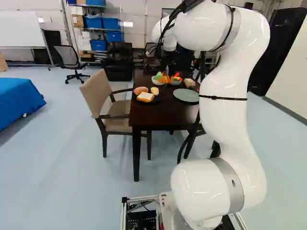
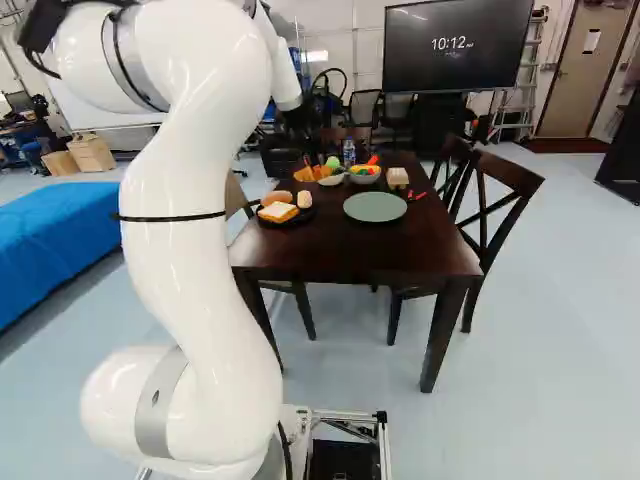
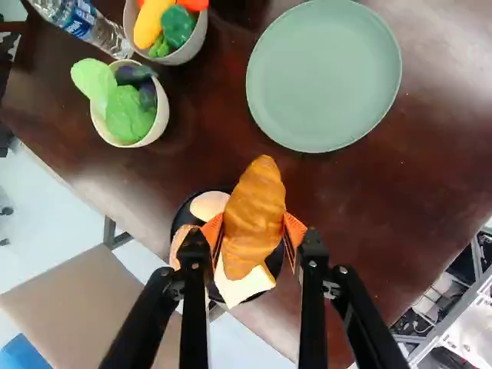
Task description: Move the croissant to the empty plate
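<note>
My gripper (image 2: 313, 164) hangs over the table's far part in the right base view, left of the bowls there. In the wrist view the gripper (image 3: 256, 231) is shut on the golden-brown croissant (image 3: 257, 211), an orange pad pressing each side. The croissant is held above a black plate (image 3: 277, 261), which it partly hides. Ahead of the fingers and to one side lies the pale green plate (image 3: 324, 75), with nothing on it. The green plate (image 2: 375, 207) sits near the middle of the dark table (image 2: 350, 258).
The black plate holds a bread slice (image 2: 277, 212), a bun and a pale oval piece. Two bowls, one with lettuce (image 3: 127, 115), one with peppers (image 3: 178, 27), stand beside a water bottle (image 3: 96, 27). Chairs (image 1: 108, 96) flank the table. A pale block-shaped food (image 2: 397, 178) lies beyond the green plate.
</note>
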Controlling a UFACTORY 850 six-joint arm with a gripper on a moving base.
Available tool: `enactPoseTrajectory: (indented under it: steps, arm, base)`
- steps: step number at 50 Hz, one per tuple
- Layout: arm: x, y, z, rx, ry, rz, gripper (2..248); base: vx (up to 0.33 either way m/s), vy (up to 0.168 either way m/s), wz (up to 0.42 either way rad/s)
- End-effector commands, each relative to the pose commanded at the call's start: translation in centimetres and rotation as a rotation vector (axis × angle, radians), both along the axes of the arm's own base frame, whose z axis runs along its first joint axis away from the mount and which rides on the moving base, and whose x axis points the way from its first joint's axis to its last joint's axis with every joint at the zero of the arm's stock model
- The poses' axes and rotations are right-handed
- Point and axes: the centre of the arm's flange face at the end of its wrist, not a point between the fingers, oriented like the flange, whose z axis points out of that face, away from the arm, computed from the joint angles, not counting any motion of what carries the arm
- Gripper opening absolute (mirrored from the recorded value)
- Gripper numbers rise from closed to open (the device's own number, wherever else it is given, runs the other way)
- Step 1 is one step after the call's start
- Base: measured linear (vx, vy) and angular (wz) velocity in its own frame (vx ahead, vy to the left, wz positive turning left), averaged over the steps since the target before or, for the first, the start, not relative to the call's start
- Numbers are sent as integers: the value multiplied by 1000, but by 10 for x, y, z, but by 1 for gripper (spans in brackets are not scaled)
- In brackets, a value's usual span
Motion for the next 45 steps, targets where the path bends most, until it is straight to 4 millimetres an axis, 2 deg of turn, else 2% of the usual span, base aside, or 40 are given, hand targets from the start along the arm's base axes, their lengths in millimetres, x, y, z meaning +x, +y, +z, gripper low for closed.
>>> enactPoseTrajectory:
  steps: [20, 45]
  arm:
    - [12, -39, -1, -1, -9, -58, 122]
    - [15, -88, -2, -2, -18, -129, 122]
  base:
    - [0, 0, 0]
    - [0, 0, 0]
